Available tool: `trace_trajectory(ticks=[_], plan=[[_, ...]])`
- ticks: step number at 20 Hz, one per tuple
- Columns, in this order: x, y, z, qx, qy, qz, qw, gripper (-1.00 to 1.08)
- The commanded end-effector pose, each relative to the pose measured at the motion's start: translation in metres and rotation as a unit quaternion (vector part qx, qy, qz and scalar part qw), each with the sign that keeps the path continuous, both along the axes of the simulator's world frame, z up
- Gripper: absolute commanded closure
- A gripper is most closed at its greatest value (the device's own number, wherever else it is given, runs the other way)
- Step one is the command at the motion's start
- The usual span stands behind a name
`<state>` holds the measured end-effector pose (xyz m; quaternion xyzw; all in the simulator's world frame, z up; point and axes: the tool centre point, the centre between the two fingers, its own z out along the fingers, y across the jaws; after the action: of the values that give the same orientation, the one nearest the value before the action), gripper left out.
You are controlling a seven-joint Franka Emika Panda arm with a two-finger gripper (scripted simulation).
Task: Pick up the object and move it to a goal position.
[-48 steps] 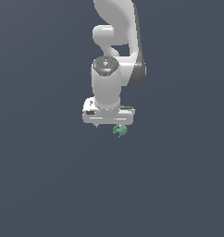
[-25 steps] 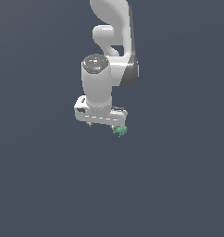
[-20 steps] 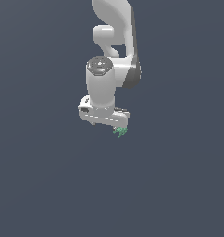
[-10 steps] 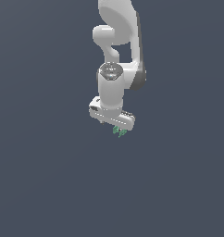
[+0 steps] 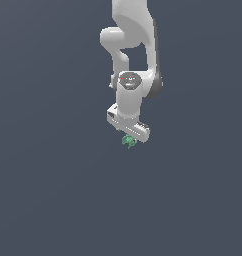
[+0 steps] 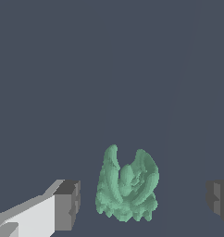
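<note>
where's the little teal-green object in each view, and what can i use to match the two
Exterior view: the teal-green object sits just under the white gripper, near the picture's centre.
Wrist view: the object stands between the two fingertips, a gap on either side.
Shared landmark: the gripper's grey-tipped fingers.

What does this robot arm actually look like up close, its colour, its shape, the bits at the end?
The arm is glossy white, built of rounded, bulging segments with dark grey bands at the joints. A round grey cap with small red and green marks tops the wrist. The gripper is a white, boxy bar. The wrist view shows its fingers as white, ending in blocky dark grey pads. No cables show.
</note>
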<state>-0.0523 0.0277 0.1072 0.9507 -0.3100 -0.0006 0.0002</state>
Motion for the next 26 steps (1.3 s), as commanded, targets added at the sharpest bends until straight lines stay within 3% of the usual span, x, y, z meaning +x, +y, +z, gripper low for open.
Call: trace_trajectory(ticks=[1, 11, 19, 26], plan=[[-0.006, 0.006, -0.005, 0.0, 0.0, -0.024, 0.9997, -0.92], [-0.019, 0.018, -0.016, 0.0, -0.001, -0.075, 0.9972, -0.92], [-0.02, 0.019, -0.02, 0.0, 0.0, -0.078, 0.997, -0.92], [-0.021, 0.019, -0.049, 0.0, -0.001, -0.079, 0.9969, -0.92]])
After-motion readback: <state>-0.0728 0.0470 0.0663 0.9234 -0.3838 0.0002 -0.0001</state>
